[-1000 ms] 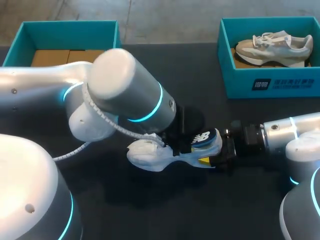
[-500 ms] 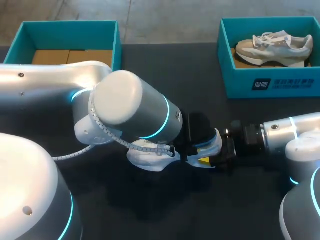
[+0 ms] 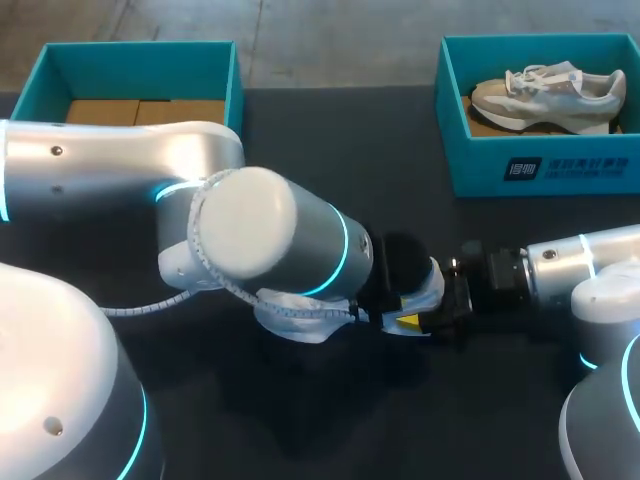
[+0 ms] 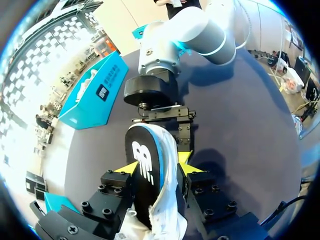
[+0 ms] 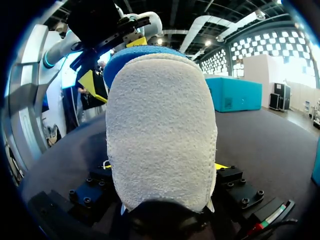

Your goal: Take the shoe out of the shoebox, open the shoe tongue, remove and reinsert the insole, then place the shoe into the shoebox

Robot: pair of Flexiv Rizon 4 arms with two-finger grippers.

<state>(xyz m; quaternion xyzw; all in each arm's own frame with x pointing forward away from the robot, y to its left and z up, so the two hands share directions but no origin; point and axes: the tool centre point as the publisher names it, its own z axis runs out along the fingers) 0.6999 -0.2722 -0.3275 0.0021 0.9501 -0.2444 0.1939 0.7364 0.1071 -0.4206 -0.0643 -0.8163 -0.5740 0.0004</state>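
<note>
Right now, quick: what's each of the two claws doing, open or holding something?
Left gripper: shut on the shoe, one finger on each side.
Right gripper: shut on the same shoe, at one end.

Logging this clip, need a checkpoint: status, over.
Left gripper shut on shoe, midway. Right gripper shut on its end. Shoe outside shoebox, at table middle. Second shoe boxed, well clear.

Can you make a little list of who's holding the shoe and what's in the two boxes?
Shoe: white and blue, out of the boxes
Left fingers: shut on the shoe's sides
Right fingers: shut on its heel
Left box: brown cardboard inside
Right box: grey shoe inside
</note>
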